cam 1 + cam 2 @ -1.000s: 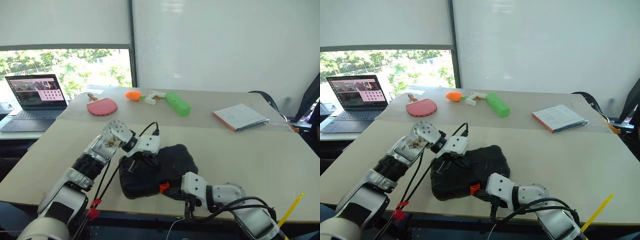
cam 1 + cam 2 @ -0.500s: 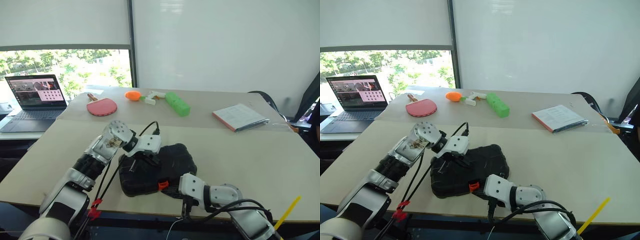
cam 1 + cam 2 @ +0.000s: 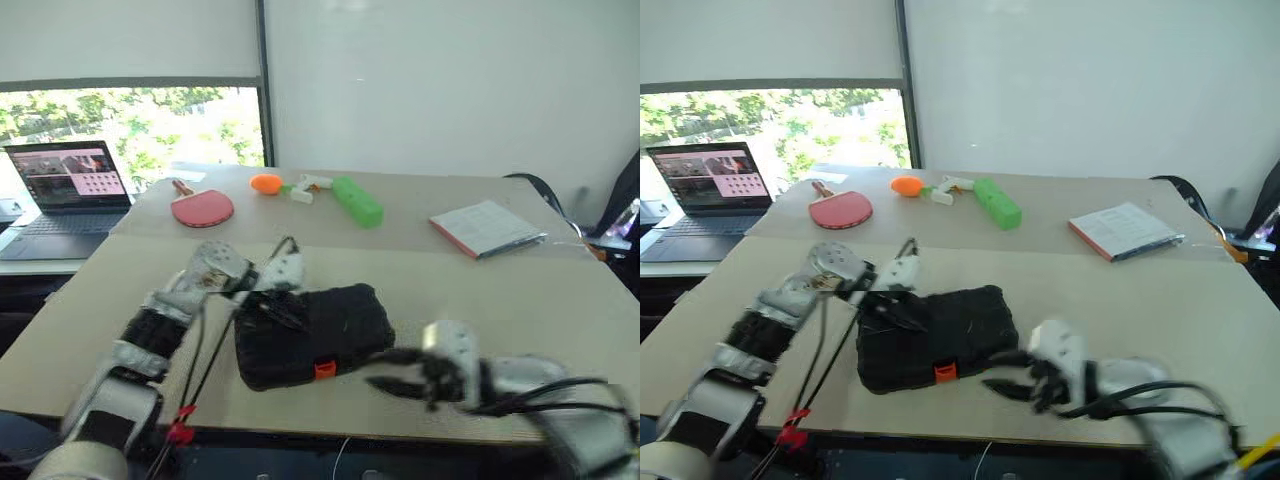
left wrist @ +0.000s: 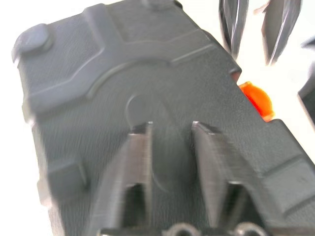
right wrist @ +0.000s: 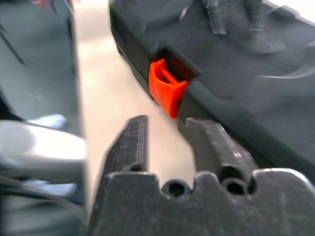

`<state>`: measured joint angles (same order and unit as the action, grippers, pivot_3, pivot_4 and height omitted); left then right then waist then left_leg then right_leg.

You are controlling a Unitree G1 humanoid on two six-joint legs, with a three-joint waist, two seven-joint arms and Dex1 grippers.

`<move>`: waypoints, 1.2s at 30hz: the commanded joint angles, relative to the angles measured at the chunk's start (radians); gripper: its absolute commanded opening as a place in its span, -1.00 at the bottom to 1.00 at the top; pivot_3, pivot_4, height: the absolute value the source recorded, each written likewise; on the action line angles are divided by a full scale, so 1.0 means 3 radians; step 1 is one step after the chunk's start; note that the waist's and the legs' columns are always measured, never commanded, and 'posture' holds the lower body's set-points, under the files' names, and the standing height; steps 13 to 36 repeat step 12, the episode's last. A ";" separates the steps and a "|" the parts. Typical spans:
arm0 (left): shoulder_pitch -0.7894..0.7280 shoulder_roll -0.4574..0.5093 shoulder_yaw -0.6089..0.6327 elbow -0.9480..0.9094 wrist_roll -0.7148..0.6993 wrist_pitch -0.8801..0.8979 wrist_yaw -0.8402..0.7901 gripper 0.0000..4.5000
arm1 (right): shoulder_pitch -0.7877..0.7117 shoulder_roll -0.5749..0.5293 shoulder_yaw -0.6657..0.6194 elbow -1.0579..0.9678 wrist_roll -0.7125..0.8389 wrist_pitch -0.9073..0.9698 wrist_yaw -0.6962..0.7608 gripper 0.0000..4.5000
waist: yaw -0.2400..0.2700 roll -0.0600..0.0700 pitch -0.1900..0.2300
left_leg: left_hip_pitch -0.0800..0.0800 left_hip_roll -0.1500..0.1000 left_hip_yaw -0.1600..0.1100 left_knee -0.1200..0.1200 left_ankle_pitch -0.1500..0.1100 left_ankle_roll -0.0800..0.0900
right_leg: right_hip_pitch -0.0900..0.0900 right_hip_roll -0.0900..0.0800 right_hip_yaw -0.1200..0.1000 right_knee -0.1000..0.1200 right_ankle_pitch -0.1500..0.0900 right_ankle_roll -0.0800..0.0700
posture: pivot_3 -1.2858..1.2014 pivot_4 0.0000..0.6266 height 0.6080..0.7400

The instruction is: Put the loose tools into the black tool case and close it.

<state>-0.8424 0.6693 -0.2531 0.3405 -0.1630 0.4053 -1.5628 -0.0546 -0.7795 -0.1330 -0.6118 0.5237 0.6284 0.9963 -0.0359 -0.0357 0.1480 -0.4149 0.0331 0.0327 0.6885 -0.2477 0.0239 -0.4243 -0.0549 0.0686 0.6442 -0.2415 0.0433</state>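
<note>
Black tool case (image 3: 312, 335) lies lid-down-shut on near part of table (image 3: 560, 300), orange latch (image 3: 324, 370) at its front edge, facing robot. No loose tools seen on table; judged already inside, so step in hand is the closing/latching, close to done.

L gripper (image 3: 272, 311): over case lid near its left rear corner, fingers (image 4: 135, 167) parted, nothing between them; wrist view shows them just above lid, contact not certain. R gripper (image 3: 392, 372): off case's front right corner, just beside it, fingers (image 5: 132, 142) spread, empty, pointing toward latch.

Whether latch is snapped home: can't tell. Next move, as judged: confirm latch seated; if not, hold lid down w/ L and press latch w/ R.

Surroundings: red table-tennis paddle (image 3: 202, 208), orange ball (image 3: 265, 184), green block (image 3: 357, 202), notebook (image 3: 487, 228) on far half of table; laptop (image 3: 65, 186) on side desk. All well apart from case, no obstruction. Cable (image 3: 205, 345) along L arm hangs near case's left edge, minor snag risk.
</note>
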 commanded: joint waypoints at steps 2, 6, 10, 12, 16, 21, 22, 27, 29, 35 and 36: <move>0.0195 0.0472 0.0626 -0.0620 -0.0612 0.0682 -0.0088 0.66 | -0.0032 -0.0467 -0.0755 0.0170 0.0546 0.0211 0.0398 0.62 | 0.0008 -0.0008 0.0018 | 0.0000 0.0000 -0.0004 -0.0016 0.0000 0.0000 | -0.0003 0.0000 -0.0003 -0.0004 -0.0003 -0.0004 | 0.03 -0.52 0.97; 0.0599 0.1133 0.1372 -0.1102 -0.1153 0.1375 -0.0117 0.99 | -0.0120 -0.0826 -0.1153 0.0665 0.0717 0.0264 0.0713 0.96 | 0.0022 -0.0005 0.0038 | 0.0000 -0.0003 -0.0005 -0.0031 0.0000 0.0000 | -0.0004 -0.0004 -0.0008 -0.0015 -0.0010 -0.0005 | 0.03 -0.52 0.97; 0.1094 0.1437 0.1832 -0.1374 -0.1321 0.1463 0.0052 0.99 | -0.0270 -0.0906 -0.1148 0.0872 0.0810 0.0262 0.0726 0.96 | 0.0016 -0.0002 0.0054 | 0.0002 -0.0001 -0.0001 -0.0032 0.0000 0.0000 | -0.0004 -0.0012 -0.0005 -0.0015 -0.0012 -0.0002 | 0.03 -0.52 0.97; 0.1213 0.1461 0.1923 -0.1438 -0.1393 0.1471 0.0114 0.99 | -0.0318 -0.0898 -0.1094 0.0916 0.0790 0.0232 0.0707 0.96 | 0.0029 -0.0001 0.0057 | 0.0007 -0.0003 0.0000 -0.0031 0.0000 -0.0001 | 0.0002 -0.0015 -0.0006 -0.0014 -0.0013 -0.0001 | 0.03 -0.52 0.97; 0.1213 0.1461 0.1923 -0.1438 -0.1393 0.1471 0.0114 0.99 | -0.0318 -0.0898 -0.1094 0.0916 0.0790 0.0232 0.0707 0.96 | 0.0029 -0.0001 0.0057 | 0.0007 -0.0003 0.0000 -0.0031 0.0000 -0.0001 | 0.0002 -0.0015 -0.0006 -0.0014 -0.0013 -0.0001 | 0.03 -0.52 0.97; 0.1213 0.1461 0.1923 -0.1438 -0.1393 0.1471 0.0114 0.99 | -0.0318 -0.0898 -0.1094 0.0916 0.0790 0.0232 0.0707 0.96 | 0.0029 -0.0001 0.0057 | 0.0007 -0.0003 0.0000 -0.0031 0.0000 -0.0001 | 0.0002 -0.0015 -0.0006 -0.0014 -0.0013 -0.0001 | 0.03 -0.52 0.97; 0.1213 0.1461 0.1923 -0.1438 -0.1393 0.1471 0.0114 0.99 | -0.0318 -0.0898 -0.1094 0.0916 0.0790 0.0232 0.0707 0.96 | 0.0029 -0.0001 0.0057 | 0.0007 -0.0003 0.0000 -0.0031 0.0000 -0.0001 | 0.0002 -0.0015 -0.0006 -0.0014 -0.0013 -0.0001 | 0.03 -0.52 0.97; 0.1213 0.1461 0.1923 -0.1438 -0.1393 0.1471 0.0114 0.99 | -0.0318 -0.0898 -0.1094 0.0916 0.0790 0.0232 0.0707 0.96 | 0.0029 -0.0001 0.0057 | 0.0007 -0.0003 0.0000 -0.0031 0.0000 -0.0001 | 0.0002 -0.0015 -0.0006 -0.0014 -0.0013 -0.0001 | 0.03 -0.52 0.97; 0.1213 0.1461 0.1923 -0.1438 -0.1393 0.1471 0.0114 0.99 | -0.0318 -0.0898 -0.1094 0.0916 0.0790 0.0232 0.0707 0.96 | 0.0029 -0.0001 0.0057 | 0.0007 -0.0003 0.0000 -0.0031 0.0000 -0.0001 | 0.0002 -0.0015 -0.0006 -0.0014 -0.0013 -0.0001 | 0.03 -0.52 0.97; 0.1213 0.1461 0.1923 -0.1438 -0.1393 0.1471 0.0114 0.99 | -0.0318 -0.0898 -0.1094 0.0916 0.0790 0.0232 0.0707 0.96 | 0.0029 -0.0001 0.0057 | 0.0007 -0.0003 0.0000 -0.0031 0.0000 -0.0001 | 0.0002 -0.0015 -0.0006 -0.0014 -0.0013 -0.0001 | 0.03 -0.52 0.97; 0.1213 0.1461 0.1923 -0.1438 -0.1393 0.1471 0.0114 0.99 | -0.0318 -0.0898 -0.1094 0.0916 0.0790 0.0232 0.0707 0.96 | 0.0029 -0.0001 0.0057 | 0.0007 -0.0003 0.0000 -0.0031 0.0000 -0.0001 | 0.0002 -0.0015 -0.0006 -0.0014 -0.0013 -0.0001 | 0.03 -0.52 0.97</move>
